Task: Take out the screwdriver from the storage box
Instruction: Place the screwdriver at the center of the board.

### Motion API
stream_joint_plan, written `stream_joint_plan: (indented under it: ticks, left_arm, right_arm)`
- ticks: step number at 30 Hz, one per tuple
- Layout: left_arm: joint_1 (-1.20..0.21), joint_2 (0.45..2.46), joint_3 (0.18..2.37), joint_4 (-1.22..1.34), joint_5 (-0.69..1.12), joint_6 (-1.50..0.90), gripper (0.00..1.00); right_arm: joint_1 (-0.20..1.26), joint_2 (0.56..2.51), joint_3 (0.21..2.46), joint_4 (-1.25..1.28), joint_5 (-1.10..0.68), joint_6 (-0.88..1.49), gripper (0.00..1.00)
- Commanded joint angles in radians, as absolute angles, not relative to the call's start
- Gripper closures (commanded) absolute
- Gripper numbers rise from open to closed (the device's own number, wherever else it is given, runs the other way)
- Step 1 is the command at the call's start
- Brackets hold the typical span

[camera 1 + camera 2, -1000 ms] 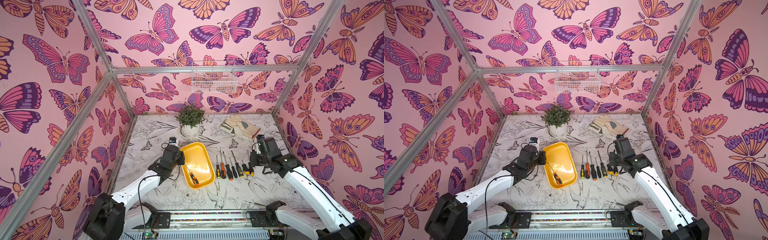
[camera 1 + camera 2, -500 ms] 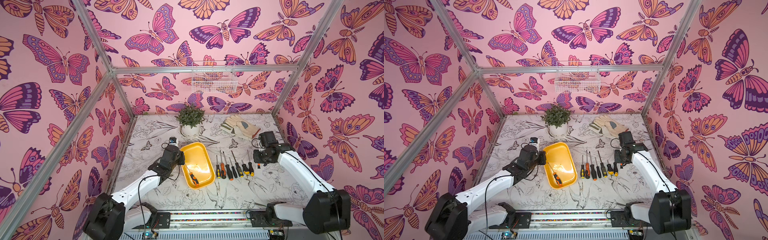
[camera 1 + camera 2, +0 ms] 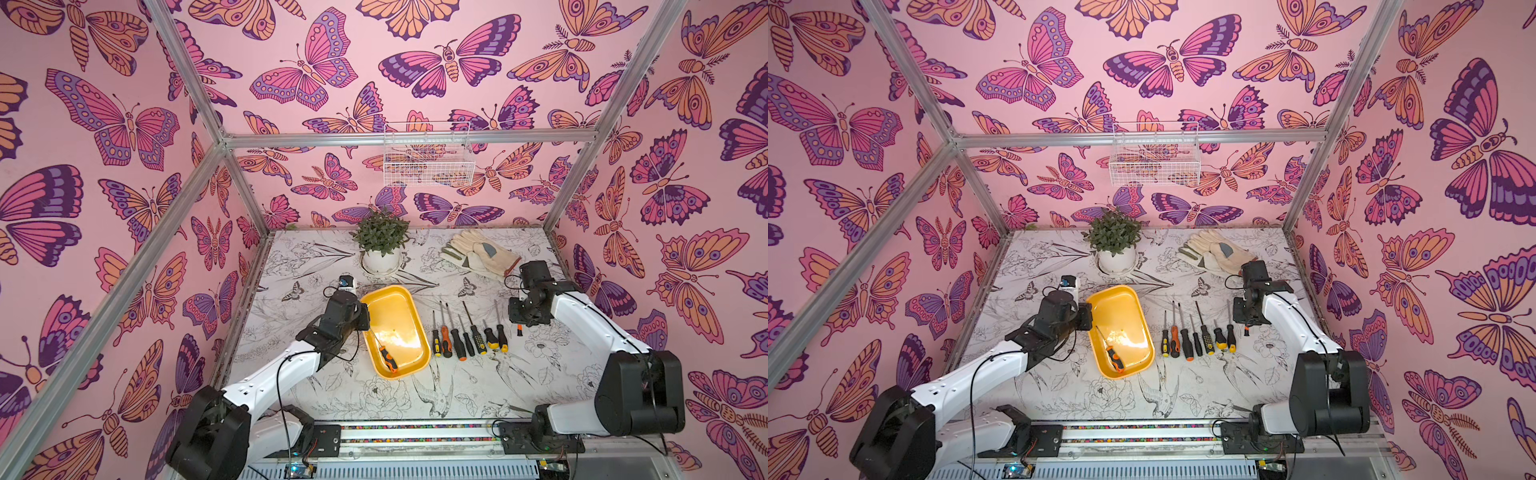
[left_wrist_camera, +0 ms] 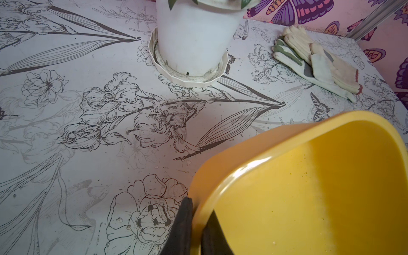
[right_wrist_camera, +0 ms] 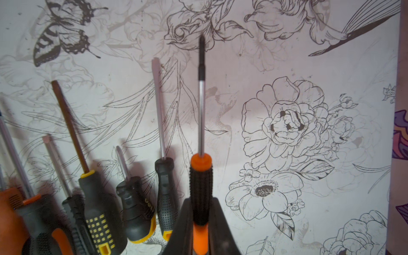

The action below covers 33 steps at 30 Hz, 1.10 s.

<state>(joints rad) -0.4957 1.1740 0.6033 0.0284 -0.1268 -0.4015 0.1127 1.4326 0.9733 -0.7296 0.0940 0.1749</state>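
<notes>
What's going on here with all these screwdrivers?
The left gripper pinches the rim of the yellow tray, steadying it. The right gripper grips an orange-and-black screwdriver beside the row of screwdrivers on the table. One small screwdriver lies in the tray, not yet taken out.

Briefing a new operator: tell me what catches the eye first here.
Pink butterfly wallpaper wraps the whole cell. Mid-table sits the yellow storage box, one orange-handled screwdriver inside, the left pincer clamped on its rim. Right of it lies a row of screwdrivers; the right pincer grips a black-and-orange screwdriver at the row's right end.
</notes>
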Motion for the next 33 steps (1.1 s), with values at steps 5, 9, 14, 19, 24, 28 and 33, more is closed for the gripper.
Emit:
stream_joint_plan:
  ticks: [5,9,14,19,24,28,33]
  left_arm:
    - [-0.489,1.168,0.587,0.057,-0.11,-0.411,1.0]
    - [-0.489,1.176,0.588,0.057,-0.109,-0.411,1.0]
    - [-0.489,1.182,0.586,0.062,-0.109,-0.414,1.0]
    - [-0.489,1.187,0.585,0.066,-0.106,-0.416,1.0]
    - [-0.489,1.184,0.583,0.065,-0.105,-0.416,1.0]
    - [-0.489,1.18,0.581,0.066,-0.107,-0.416,1.0]
    - [-0.489,1.184,0.582,0.065,-0.109,-0.417,1.0]
  right_arm:
    - [0.1,1.525,0.979,-0.701,0.046,0.153,1.0]
    - [0.1,1.563,0.982,-0.693,0.04,0.146,1.0]
    - [0.099,1.624,0.97,-0.675,0.031,0.144,1.0]
    - [0.099,1.648,0.962,-0.664,0.021,0.141,1.0]
    - [0.1,1.66,0.965,-0.664,0.021,0.14,1.0]
    - [0.1,1.664,0.962,-0.664,0.017,0.139,1.0]
    - [0.099,1.673,0.965,-0.666,0.014,0.139,1.0]
